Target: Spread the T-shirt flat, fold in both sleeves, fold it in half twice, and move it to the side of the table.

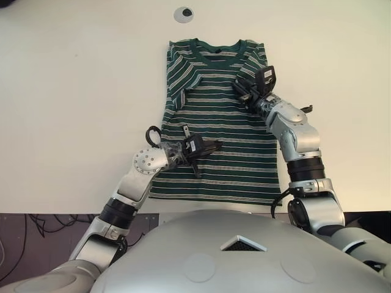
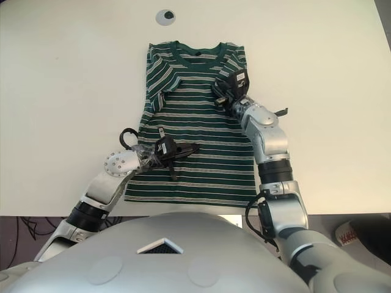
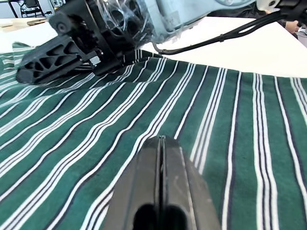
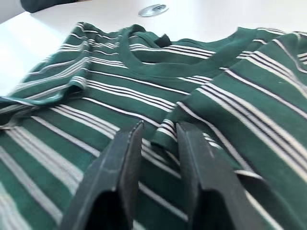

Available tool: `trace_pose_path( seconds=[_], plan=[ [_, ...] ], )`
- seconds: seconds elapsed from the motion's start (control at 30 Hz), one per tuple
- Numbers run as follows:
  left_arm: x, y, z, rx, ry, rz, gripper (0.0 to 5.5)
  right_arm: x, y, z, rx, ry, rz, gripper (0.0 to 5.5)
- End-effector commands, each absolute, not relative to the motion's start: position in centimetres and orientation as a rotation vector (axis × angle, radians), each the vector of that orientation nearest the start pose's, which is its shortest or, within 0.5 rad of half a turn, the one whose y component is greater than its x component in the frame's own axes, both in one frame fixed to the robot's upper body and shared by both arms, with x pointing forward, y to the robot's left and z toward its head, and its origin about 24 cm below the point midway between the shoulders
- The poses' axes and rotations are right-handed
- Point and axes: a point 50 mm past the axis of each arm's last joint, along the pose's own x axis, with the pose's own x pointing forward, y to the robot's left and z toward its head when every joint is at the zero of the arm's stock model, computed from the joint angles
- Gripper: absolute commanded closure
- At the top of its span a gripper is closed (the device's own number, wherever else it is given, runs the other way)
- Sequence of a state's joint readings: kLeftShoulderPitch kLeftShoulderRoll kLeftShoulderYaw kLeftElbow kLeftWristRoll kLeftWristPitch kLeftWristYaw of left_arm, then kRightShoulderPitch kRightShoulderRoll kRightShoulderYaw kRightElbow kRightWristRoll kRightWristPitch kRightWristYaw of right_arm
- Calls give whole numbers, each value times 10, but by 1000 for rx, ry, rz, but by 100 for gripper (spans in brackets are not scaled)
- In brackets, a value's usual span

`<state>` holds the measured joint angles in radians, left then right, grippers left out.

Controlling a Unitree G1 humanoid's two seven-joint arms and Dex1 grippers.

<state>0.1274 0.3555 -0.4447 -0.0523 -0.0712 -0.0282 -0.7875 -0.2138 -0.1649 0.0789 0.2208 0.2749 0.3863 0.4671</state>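
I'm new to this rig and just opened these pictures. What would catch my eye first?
A green striped T-shirt lies flat in the middle of the white table, with both sleeves already folded in. The right claw is open at the edge of the folded sleeve on the robot's right, near the collar. The left claw is shut over the shirt's lower middle.

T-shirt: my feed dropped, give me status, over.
Left gripper shut over T-shirt middle. Right gripper open at right sleeve. Both sleeves folded in, no halving yet. Round cap beyond collar, clear of it.
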Motion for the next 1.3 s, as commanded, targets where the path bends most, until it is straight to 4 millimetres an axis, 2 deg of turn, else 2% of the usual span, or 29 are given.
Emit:
trace_pose_path(
  seconds=[0.03,0.1,0.17,0.23,0.33,0.43,0.5,0.6,0.67,0.77,0.87,0.97,1.17,1.3],
  plan=[
    [169,99,-10,183,311,-1191,550,265,-128,34,319,311,661,352],
    [173,99,7,128,219,-1167,550,254,-133,56,373,212,722,321],
    [180,102,30,78,77,-1130,550,239,-141,76,347,119,760,303],
    [188,119,52,6,-43,-1087,550,215,-162,97,160,14,758,303],
    [192,156,71,-14,-103,-1009,550,184,-181,115,-39,-45,826,303],
    [184,193,79,144,-58,-1024,508,151,-207,107,-203,68,897,300],
    [172,216,76,282,56,-1092,481,130,-222,93,-314,209,942,270],
    [162,254,71,469,212,-1116,440,109,-238,76,-461,374,1000,224],
    [156,270,71,564,292,-1154,409,103,-248,70,-553,439,1013,190],
    [150,276,74,636,354,-1239,366,101,-258,71,-682,462,1007,142],
    [149,285,68,740,440,-1264,334,98,-258,68,-780,478,1038,138],
    [139,291,57,809,530,-1305,313,87,-253,63,-796,509,1097,138],
    [114,273,45,800,524,-1415,313,68,-252,61,-813,579,1148,138],
    [105,251,38,791,457,-1502,313,64,-238,48,-776,558,1185,138]
  ],
)
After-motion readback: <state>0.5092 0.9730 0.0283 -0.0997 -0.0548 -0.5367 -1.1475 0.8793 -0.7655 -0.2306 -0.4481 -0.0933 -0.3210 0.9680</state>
